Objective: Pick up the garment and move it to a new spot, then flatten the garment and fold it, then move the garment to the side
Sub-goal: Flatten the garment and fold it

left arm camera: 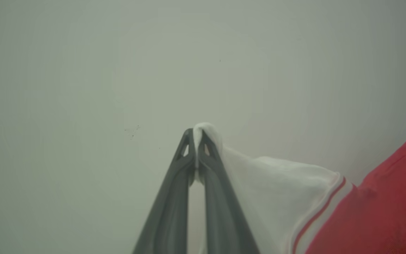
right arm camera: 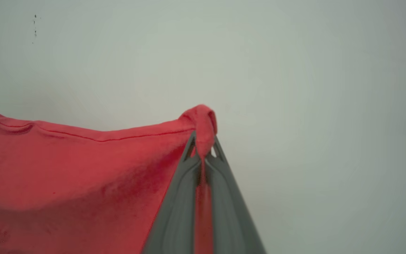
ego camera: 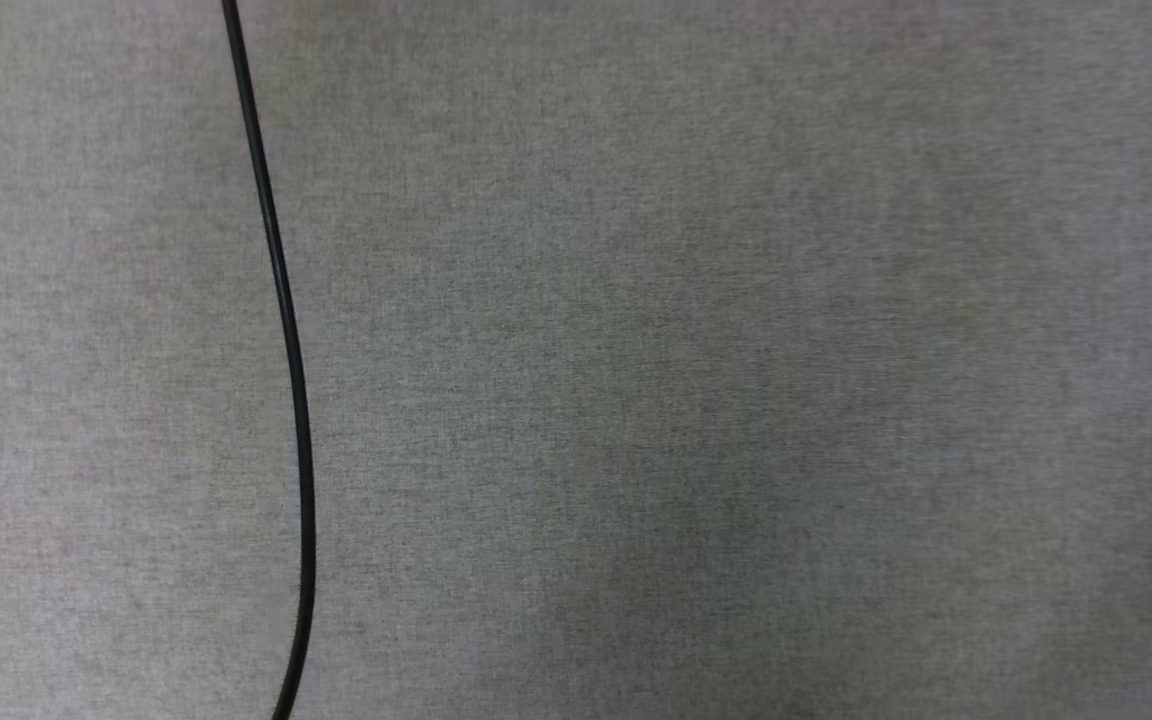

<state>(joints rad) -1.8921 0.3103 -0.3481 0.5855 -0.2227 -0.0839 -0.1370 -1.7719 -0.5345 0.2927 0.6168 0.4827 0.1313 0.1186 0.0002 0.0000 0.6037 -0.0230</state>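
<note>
In the left wrist view my left gripper [left arm camera: 196,135] is shut on the white sleeve of the garment [left arm camera: 280,187], a tuft of white cloth poking out past the tips. The sleeve's red-and-white striped trim and the red body run off to the lower right. In the right wrist view my right gripper [right arm camera: 203,141] is shut on a corner of the garment [right arm camera: 83,169] at its red hem, and the red cloth hangs away to the left. Both grippers point at a plain pale surface. The lettering is hidden.
The head view looks down on grey woven fabric [ego camera: 736,360], with a thin black cable [ego camera: 286,330] running from the top edge down to the bottom edge at the left.
</note>
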